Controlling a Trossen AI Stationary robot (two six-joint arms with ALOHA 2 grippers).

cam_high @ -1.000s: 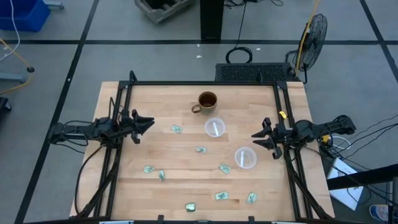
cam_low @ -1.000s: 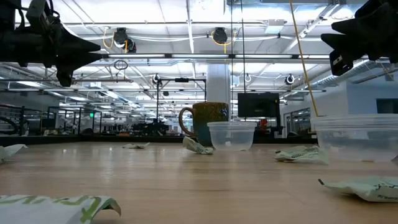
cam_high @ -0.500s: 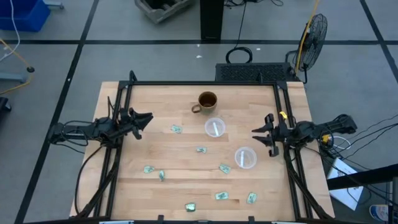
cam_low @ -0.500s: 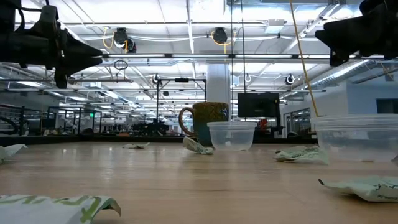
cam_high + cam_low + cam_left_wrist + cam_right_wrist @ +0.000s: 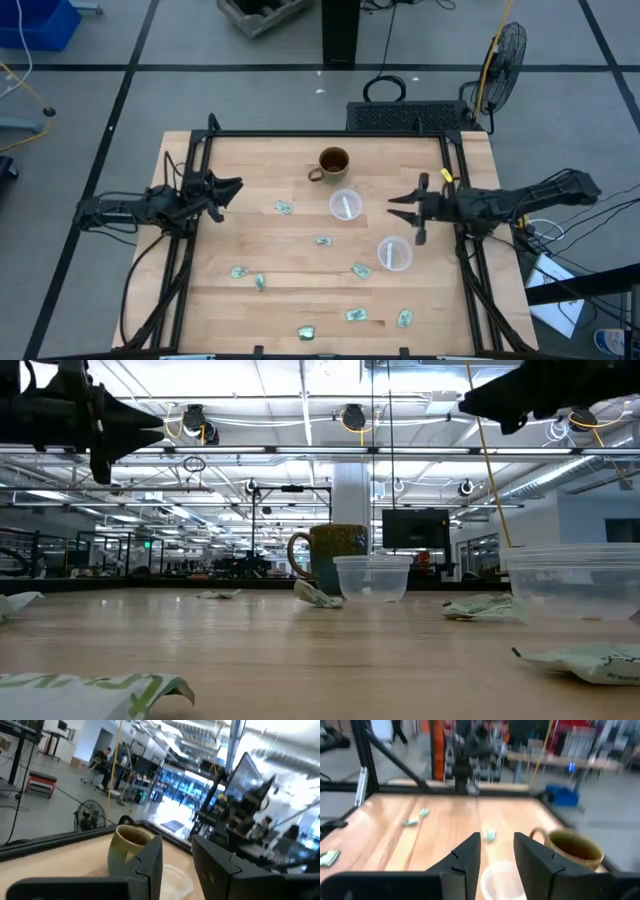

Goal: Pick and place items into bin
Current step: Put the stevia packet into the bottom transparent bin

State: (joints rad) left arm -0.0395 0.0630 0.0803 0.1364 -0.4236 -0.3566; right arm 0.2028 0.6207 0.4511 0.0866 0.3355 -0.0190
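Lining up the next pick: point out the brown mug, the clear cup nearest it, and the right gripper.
brown mug (image 5: pixel 333 161): high view, on its dark inside.
clear cup (image 5: pixel 345 205): high view, on its floor.
right gripper (image 5: pixel 396 207): high view, midway between its open fingertips.

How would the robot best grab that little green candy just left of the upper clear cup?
Probably from straight above. The candy lies flat on the table, a thin crinkled packet, so the fingers should close across its short width, near the middle. Nothing crowds it; the cup stands apart. The left gripper is nearer, hanging open over the table's left edge; the right gripper, also open, hangs beyond the cup.
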